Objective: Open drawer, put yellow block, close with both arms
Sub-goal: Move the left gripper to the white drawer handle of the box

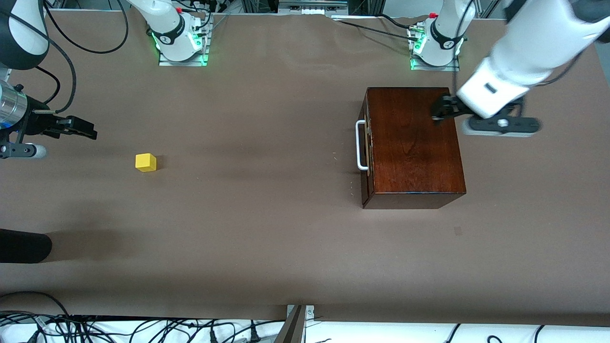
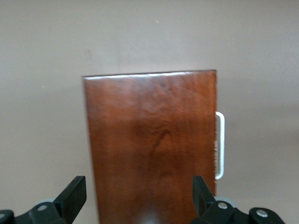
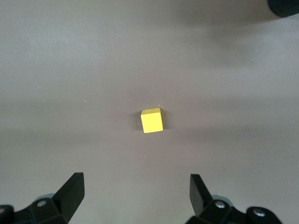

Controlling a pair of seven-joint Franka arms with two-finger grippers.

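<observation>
The dark reddish-brown wooden box (image 1: 414,143) stands toward the left arm's end of the table. Its drawer (image 1: 366,119) is shut, with the white handle (image 1: 361,145) facing the right arm's end. My left gripper (image 1: 439,112) hovers open and empty over the box's top, near its back edge. The left wrist view shows the box top (image 2: 152,144), the handle (image 2: 220,144) and my left gripper (image 2: 138,191) open. The yellow block (image 1: 145,162) lies on the table toward the right arm's end. My right gripper (image 1: 82,128) is open and empty beside it. In the right wrist view, the block (image 3: 152,121) lies ahead of that gripper (image 3: 138,186).
A black rounded object (image 1: 24,245) lies at the table's edge at the right arm's end, nearer the front camera than the block. It also shows in the right wrist view (image 3: 285,7). Brown table (image 1: 267,214) stretches between block and box. Cables run along the edge nearest the front camera.
</observation>
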